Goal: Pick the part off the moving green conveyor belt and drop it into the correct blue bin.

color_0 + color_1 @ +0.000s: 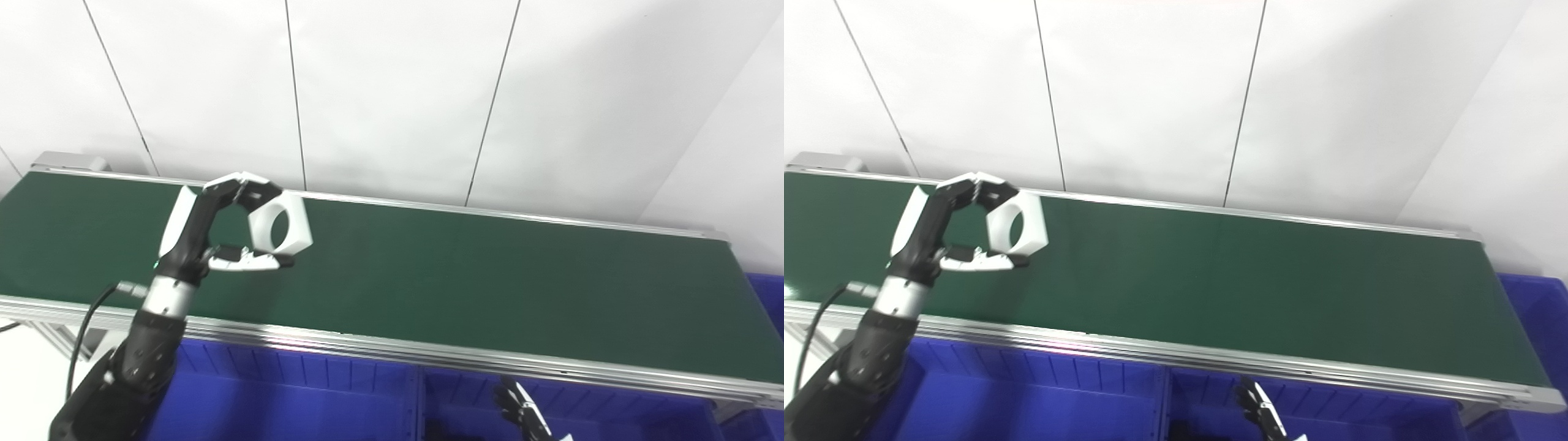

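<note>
A white hexagonal part with a round hole (pixel 280 225) is held over the left part of the green conveyor belt (pixel 465 282). My left hand (pixel 211 223) is shut on it, fingers on its top edge and thumb under its lower edge; the same grasp shows in the right eye view (pixel 944 223), part (pixel 1017 228). My right hand (pixel 523 411) is low at the bottom edge over a blue bin (pixel 563 407); only its fingertips show, apart.
Two blue bins sit below the belt's near rail, one at left (pixel 288 395) and one at right. Another blue bin (pixel 768 303) stands past the belt's right end. A white panel wall rises behind the belt.
</note>
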{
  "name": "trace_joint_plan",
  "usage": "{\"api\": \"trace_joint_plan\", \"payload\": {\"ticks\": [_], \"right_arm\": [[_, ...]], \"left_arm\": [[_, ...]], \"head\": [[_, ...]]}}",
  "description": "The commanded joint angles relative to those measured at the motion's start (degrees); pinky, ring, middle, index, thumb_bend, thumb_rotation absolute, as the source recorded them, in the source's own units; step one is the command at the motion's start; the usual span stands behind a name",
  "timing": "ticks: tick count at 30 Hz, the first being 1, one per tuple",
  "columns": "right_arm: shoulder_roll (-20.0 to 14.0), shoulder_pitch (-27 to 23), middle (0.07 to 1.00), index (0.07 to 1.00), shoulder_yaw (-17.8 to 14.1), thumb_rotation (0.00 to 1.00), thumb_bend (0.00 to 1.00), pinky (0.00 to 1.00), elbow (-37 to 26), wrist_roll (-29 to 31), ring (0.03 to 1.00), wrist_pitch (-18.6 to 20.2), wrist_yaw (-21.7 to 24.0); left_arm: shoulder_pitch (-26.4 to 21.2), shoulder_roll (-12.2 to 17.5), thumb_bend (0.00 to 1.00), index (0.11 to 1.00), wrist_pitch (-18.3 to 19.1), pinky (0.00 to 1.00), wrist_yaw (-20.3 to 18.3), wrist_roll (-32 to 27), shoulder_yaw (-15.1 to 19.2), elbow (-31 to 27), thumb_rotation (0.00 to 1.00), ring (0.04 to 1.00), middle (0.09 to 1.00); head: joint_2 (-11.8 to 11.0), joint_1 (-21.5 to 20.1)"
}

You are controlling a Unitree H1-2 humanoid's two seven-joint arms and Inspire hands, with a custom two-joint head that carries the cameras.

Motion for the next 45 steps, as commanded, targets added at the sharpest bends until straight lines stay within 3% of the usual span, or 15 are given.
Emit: {"api": "trace_joint_plan", "payload": {"ticks": [1, 4, 10, 17, 18, 20, 23, 27, 30, 36, 37, 38, 39, 42, 45], "right_arm": [[0.45, -0.36, 0.883, 0.921, -0.34, 0.54, 0.94, 0.85, -2.21, -0.58, 0.86, -3.05, 0.13], [0.63, -0.7, 0.886, 0.917, -0.47, 0.53, 0.93, 0.84, -2.17, -0.29, 0.863, -3.05, 0.31], [0.94, -0.87, 0.885, 0.917, -1.23, 0.55, 0.95, 0.84, -2.39, -1.26, 0.865, -3.03, 0.27], [2.04, -0.42, 0.884, 0.916, -2.68, 0.54, 0.96, 0.84, -3.38, -1.57, 0.863, -3.03, 1.56], [2.18, -0.39, 0.884, 0.915, -2.84, 0.55, 0.96, 0.83, -3.45, -1.82, 0.861, -3.04, 1.66], [2.47, -0.31, 0.883, 0.915, -3.1, 0.56, 0.96, 0.83, -3.5, -2.28, 0.862, -3.02, 1.67], [2.78, -0.25, 0.885, 0.917, -3.24, 0.56, 0.96, 0.83, -3.57, -1.91, 0.866, -3.03, 2.03], [3.02, -0.32, 0.884, 0.913, -3.26, 0.55, 0.96, 0.83, -3.35, -2.02, 0.864, -3.03, 2.05], [3.15, -0.33, 0.883, 0.914, -3.33, 0.56, 0.96, 0.83, -3.23, -2.42, 0.862, -3.04, 1.87], [3.3, -0.28, 0.88, 0.912, -3.28, 0.55, 0.96, 0.83, -2.91, -2.13, 0.861, -3.04, 1.69], [3.29, -0.27, 0.881, 0.911, -3.28, 0.55, 0.96, 0.83, -2.89, -2.27, 0.861, -3.05, 1.62], [3.27, -0.24, 0.881, 0.911, -3.31, 0.55, 0.96, 0.83, -2.92, -2.38, 0.861, -3.02, 1.64], [3.26, -0.21, 0.882, 0.912, -3.34, 0.56, 0.96, 0.83, -2.94, -2.45, 0.862, -3.02, 1.67], [3.31, -0.2, 0.883, 0.912, -3.31, 0.56, 0.96, 0.83, -2.99, -2.24, 0.862, -3.01, 1.74], [3.37, -0.25, 0.882, 0.912, -3.28, 0.56, 0.96, 0.84, -2.91, -2.36, 0.861, -3.02, 1.57]], "left_arm": [[0.57, -0.55, 0.5, 0.492, -0.95, 0.43, -1.36, -1.68, 1.3, -3.0, 0.0, 0.456, 0.494], [3.09, -2.18, 0.5, 0.483, -0.95, 0.41, -2.34, -1.3, 1.43, -3.73, 0.0, 0.456, 0.502], [7.66, -3.89, 0.5, 0.486, -0.95, 0.38, -2.41, 1.99, -3.04, -4.97, 0.0, 0.439, 0.507], [12.64, -6.93, 0.5, 0.474, -0.94, 0.36, -1.34, 11.62, -6.87, -5.32, 0.0, 0.433, 0.516], [13.07, -7.3, 0.5, 0.468, -0.94, 0.24, -0.98, 13.84, -6.75, -5.15, 0.0, 0.439, 0.511], [13.96, -7.74, 0.5, 0.468, -0.93, 0.23, -1.7, 14.2, -7.58, -4.06, 0.0, 0.433, 0.513], [15.1, -8.32, 0.5, 0.468, -0.94, 0.33, -1.81, 13.75, -8.97, -1.73, 0.0, 0.403, 0.515], [15.99, -9.13, 0.5, 0.508, -0.93, 0.22, -1.7, 15.72, -10.25, 3.87, 0.0, 0.426, 0.457], [15.46, -9.05, 0.5, 0.514, -0.93, 0.3, -1.53, 17.88, -11.2, 7.51, 0.0, 0.395, 0.498], [14.18, -9.33, 0.5, 0.497, 0.41, 0.52, -2.84, 24.66, -12.07, 12.86, 0.0, 0.447, 0.512], [14.11, -9.36, 0.51, 0.487, 1.07, 0.6, -3.39, 25.42, -12.05, 13.04, 0.0, 0.618, 0.517], [14.15, -9.18, 0.51, 0.487, 3.61, 0.6, -4.98, 26.46, -12.21, 12.2, 0.0, 0.618, 0.517], [14.2, -9.08, 0.59, 0.652, 5.45, 0.64, -6.16, 27.25, -12.26, 11.53, 0.02, 0.699, 0.675], [14.41, -8.53, 0.71, 0.811, 9.13, 0.7, -9.89, 28.33, -12.46, 9.75, 0.12, 0.787, 0.83], [15.17, -8.68, 0.78, 0.888, 10.31, 0.77, -11.79, 27.35, -11.74, 8.39, 0.2, 0.854, 0.898]], "head": [[0.36, -0.54], [0.56, -1.12], [1.38, -1.62], [3.36, -2.02], [3.36, -1.99], [3.44, -1.81], [3.53, -1.35], [3.54, -0.97], [3.51, -1.06], [3.48, -1.03], [3.48, -1.03], [3.51, -0.96], [3.51, -0.96], [3.48, -0.88], [3.53, -0.97]]}}
